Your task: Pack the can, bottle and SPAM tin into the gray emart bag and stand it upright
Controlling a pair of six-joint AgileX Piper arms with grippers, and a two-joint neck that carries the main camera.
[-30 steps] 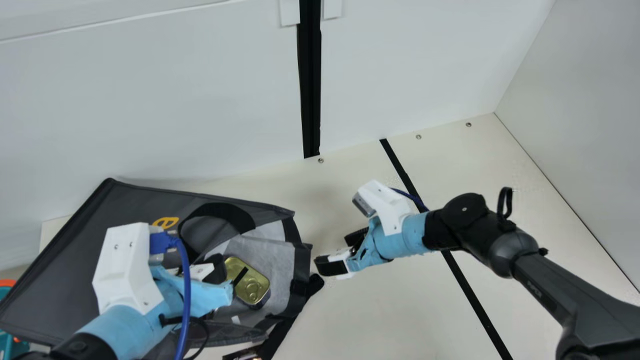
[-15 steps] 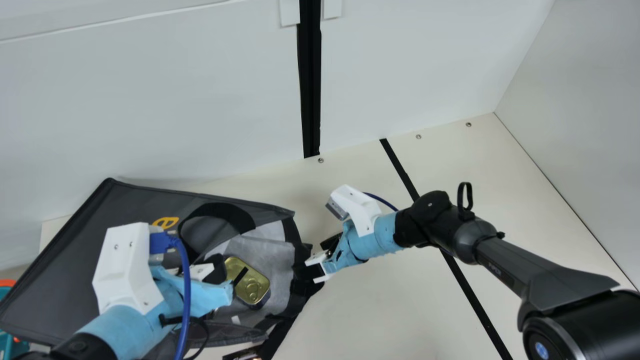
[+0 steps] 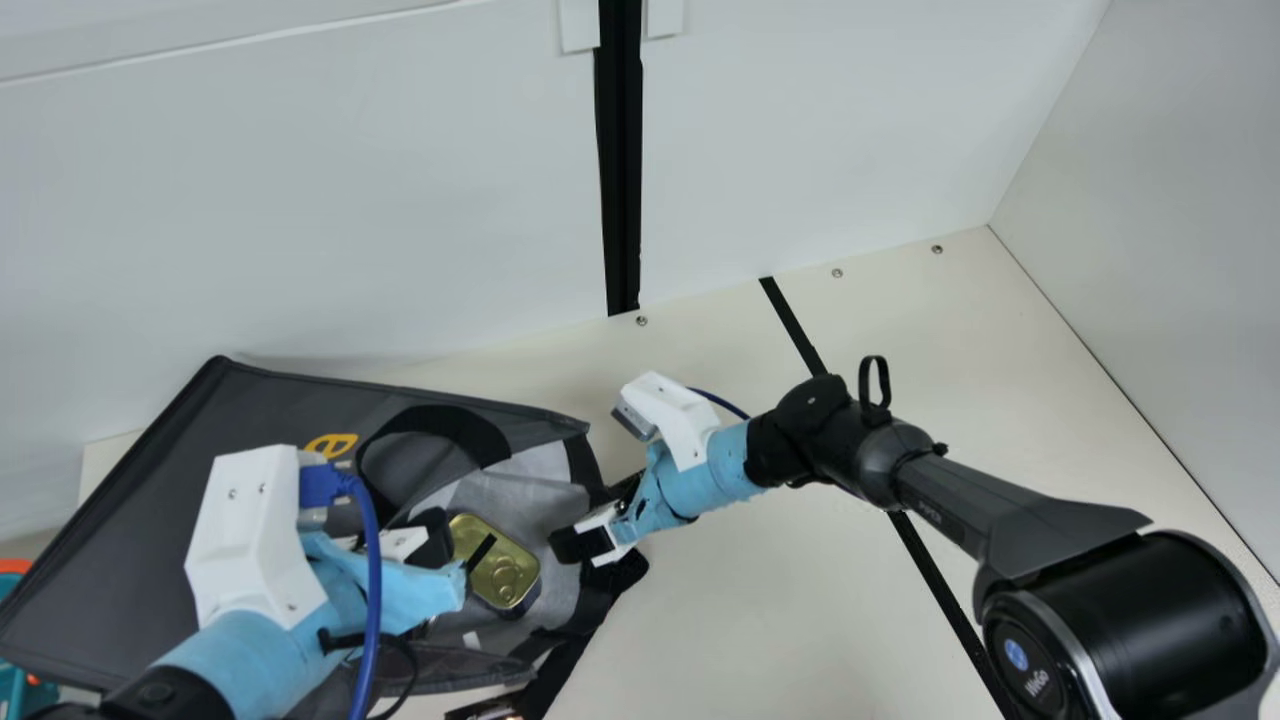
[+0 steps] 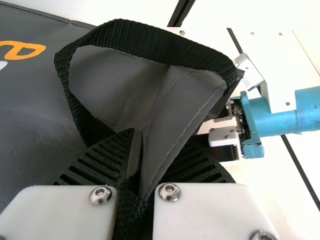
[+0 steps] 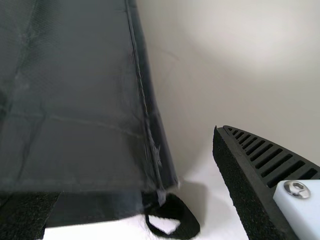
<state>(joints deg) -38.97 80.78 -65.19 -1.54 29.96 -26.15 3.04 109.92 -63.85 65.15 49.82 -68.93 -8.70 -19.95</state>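
My R claw point(image 3: 585, 516), apart, shifts left to bag point(image 3: 150, 520) mouth, lower ctr.; L claw point(image 4: 164, 142) clamped on bag edge. Two-sided lift likely.

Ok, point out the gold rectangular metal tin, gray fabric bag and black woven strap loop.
Gold tin point(image 3: 518, 558): main view, its lid.
Gray bag point(image 3: 130, 490): main view, its side panel.
Black strap loop point(image 4: 140, 39): left wrist view, its arched band.

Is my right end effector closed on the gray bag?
No, the right end effector is open, its two fingers wide apart, with bare table between the gray bag and one finger.
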